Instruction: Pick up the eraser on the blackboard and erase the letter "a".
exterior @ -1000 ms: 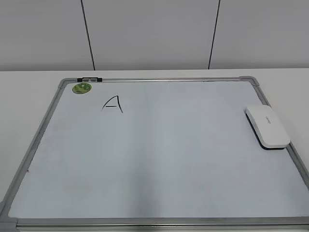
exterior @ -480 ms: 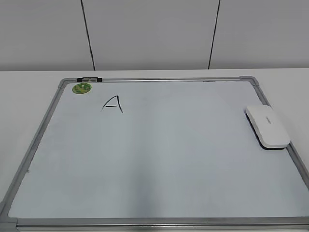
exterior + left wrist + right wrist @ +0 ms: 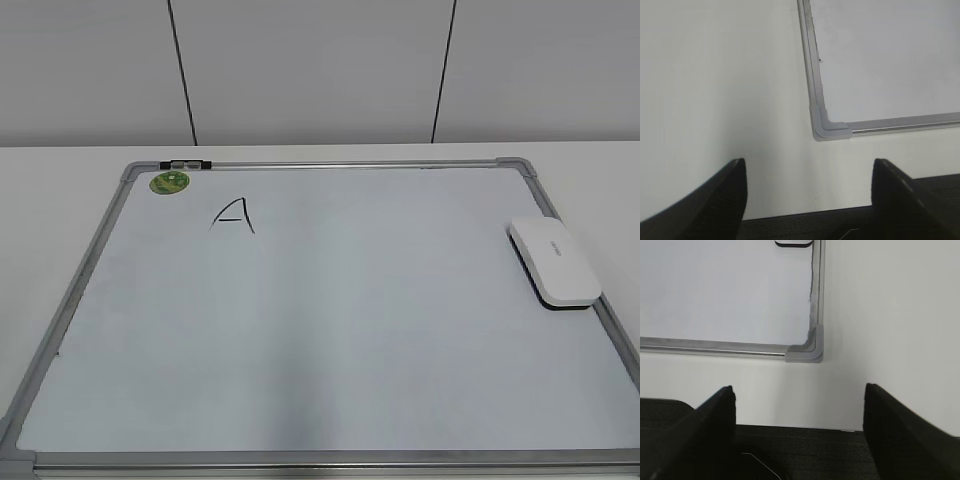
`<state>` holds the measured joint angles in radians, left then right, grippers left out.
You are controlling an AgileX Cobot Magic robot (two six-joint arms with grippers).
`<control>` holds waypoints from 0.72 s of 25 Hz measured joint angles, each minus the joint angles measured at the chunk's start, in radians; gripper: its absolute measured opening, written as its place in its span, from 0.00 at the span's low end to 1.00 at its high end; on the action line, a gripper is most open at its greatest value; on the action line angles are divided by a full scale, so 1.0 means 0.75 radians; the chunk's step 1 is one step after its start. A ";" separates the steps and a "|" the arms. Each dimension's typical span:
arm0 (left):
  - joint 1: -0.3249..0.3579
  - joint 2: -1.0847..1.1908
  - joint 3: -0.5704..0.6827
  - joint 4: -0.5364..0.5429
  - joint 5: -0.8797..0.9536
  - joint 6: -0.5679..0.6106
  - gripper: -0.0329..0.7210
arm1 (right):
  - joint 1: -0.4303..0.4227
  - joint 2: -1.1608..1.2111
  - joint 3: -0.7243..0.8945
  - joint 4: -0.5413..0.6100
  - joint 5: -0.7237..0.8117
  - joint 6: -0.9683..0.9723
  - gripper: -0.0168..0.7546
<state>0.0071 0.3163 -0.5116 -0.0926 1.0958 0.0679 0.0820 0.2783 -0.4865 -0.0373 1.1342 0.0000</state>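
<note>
The whiteboard (image 3: 330, 330) lies flat on a white table. The white eraser (image 3: 553, 261) rests on its right edge, dark underside down. An angular capital "A" (image 3: 232, 213) is written at the upper left; no lowercase "a" shows. Neither gripper shows in the exterior view. My left gripper (image 3: 809, 170) is open and empty above the table edge, near the board's front left corner (image 3: 829, 130). My right gripper (image 3: 799, 392) is open and empty near the front right corner (image 3: 807, 354). The eraser's end (image 3: 794, 242) shows at the top of the right wrist view.
A round green sticker (image 3: 169, 182) and a small black clip (image 3: 186, 163) sit at the board's top left. White table (image 3: 40, 200) surrounds the board. A dark surface (image 3: 805, 227) lies below the table's front edge. A grey wall stands behind.
</note>
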 joint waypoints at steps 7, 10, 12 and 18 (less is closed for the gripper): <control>0.000 0.000 0.000 0.000 0.000 0.000 0.76 | 0.000 0.000 0.000 0.000 0.000 0.000 0.79; 0.000 0.000 0.000 0.000 0.000 0.000 0.74 | 0.000 0.000 0.000 -0.001 0.000 0.000 0.79; 0.000 0.000 0.000 0.000 0.000 0.000 0.73 | 0.000 0.000 0.000 -0.003 0.000 0.000 0.79; 0.000 -0.118 0.000 0.000 0.000 0.000 0.73 | -0.051 -0.037 0.000 -0.003 0.000 0.000 0.79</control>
<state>0.0071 0.2275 -0.5116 -0.0926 1.0958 0.0679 0.0439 0.2505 -0.4865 -0.0395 1.1342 0.0000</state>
